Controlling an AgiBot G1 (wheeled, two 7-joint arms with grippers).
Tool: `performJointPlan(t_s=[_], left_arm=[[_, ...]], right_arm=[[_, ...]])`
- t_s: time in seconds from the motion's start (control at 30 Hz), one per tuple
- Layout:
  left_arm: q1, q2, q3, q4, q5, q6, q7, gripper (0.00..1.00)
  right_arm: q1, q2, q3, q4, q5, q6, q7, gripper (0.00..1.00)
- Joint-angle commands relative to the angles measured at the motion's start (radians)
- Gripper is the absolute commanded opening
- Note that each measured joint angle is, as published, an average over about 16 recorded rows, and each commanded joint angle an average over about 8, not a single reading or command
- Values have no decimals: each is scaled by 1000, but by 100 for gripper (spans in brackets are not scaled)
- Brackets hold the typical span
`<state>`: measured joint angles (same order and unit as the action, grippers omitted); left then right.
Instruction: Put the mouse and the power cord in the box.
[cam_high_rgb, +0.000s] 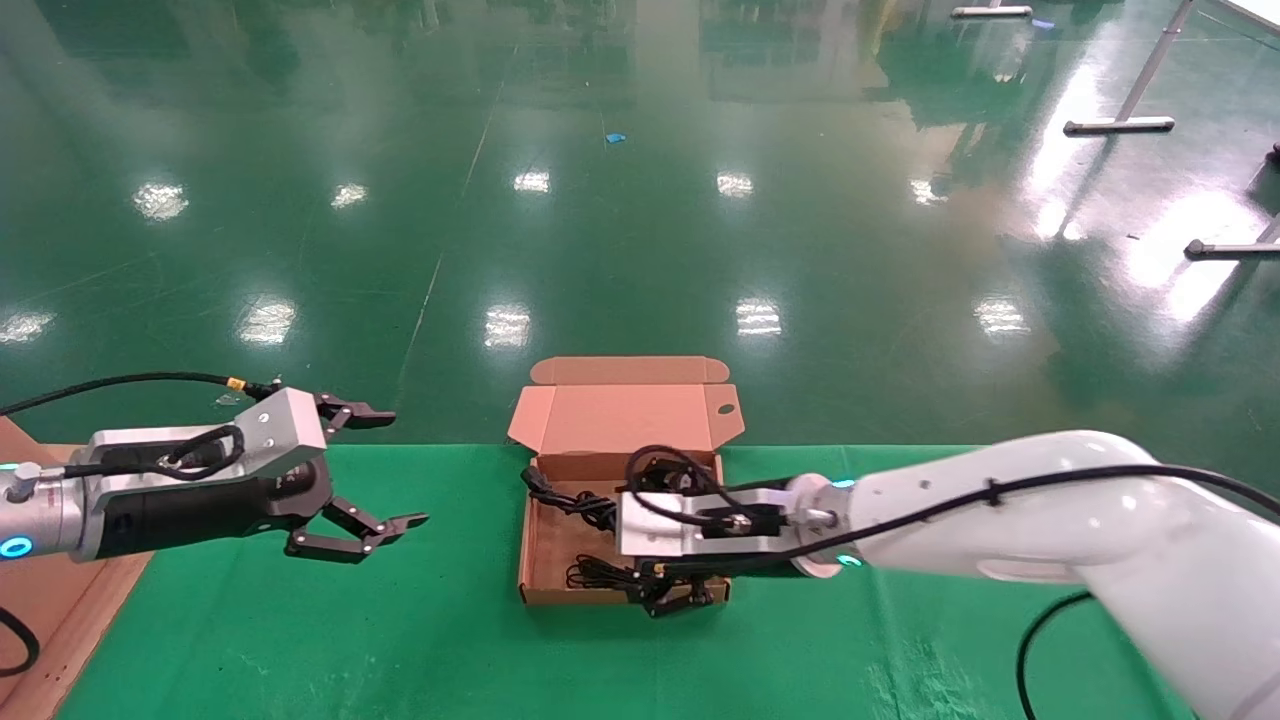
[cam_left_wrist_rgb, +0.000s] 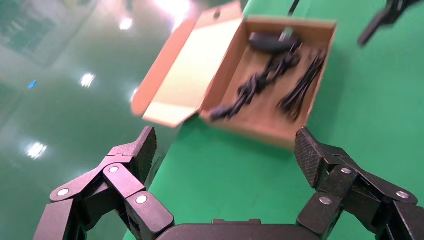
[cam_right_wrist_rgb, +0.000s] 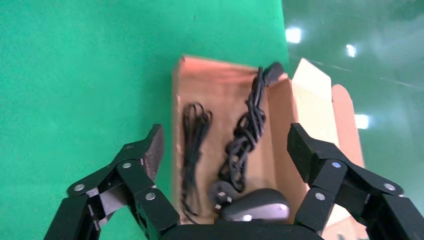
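The brown box (cam_high_rgb: 545, 560) stands open at the middle of the green table, its lid flap (cam_high_rgb: 620, 415) leaning back. Inside, the black mouse (cam_right_wrist_rgb: 255, 205) lies beside the power cord's plug (cam_right_wrist_rgb: 220, 192). The thick twisted power cord (cam_right_wrist_rgb: 245, 140) runs along the box, one end over a wall (cam_high_rgb: 540, 485). The thin mouse wire (cam_right_wrist_rgb: 192, 135) lies bundled next to it. My right gripper (cam_right_wrist_rgb: 227, 145) hangs open just above the box, holding nothing. My left gripper (cam_high_rgb: 405, 467) is open and empty over the table, left of the box (cam_left_wrist_rgb: 260, 125).
A flat brown cardboard sheet (cam_high_rgb: 40, 600) lies at the table's left edge. The green table cover (cam_high_rgb: 400, 640) ends just behind the box, with glossy green floor beyond. Metal stand bases (cam_high_rgb: 1118, 125) sit far off at the back right.
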<state>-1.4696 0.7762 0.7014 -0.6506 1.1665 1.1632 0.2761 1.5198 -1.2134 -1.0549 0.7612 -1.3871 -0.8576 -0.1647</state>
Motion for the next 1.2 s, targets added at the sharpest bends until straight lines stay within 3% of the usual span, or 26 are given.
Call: performJointPlan(t_s=[0.03, 1.2], left_arm=[[17, -7, -18, -27, -19, 14, -20, 100], [313, -131, -334, -501, -345, 263, -367, 100]], right_arm=[[-19, 25, 32, 22, 27, -27, 15, 100], [-347, 470, 605, 408, 512, -498, 275, 100]])
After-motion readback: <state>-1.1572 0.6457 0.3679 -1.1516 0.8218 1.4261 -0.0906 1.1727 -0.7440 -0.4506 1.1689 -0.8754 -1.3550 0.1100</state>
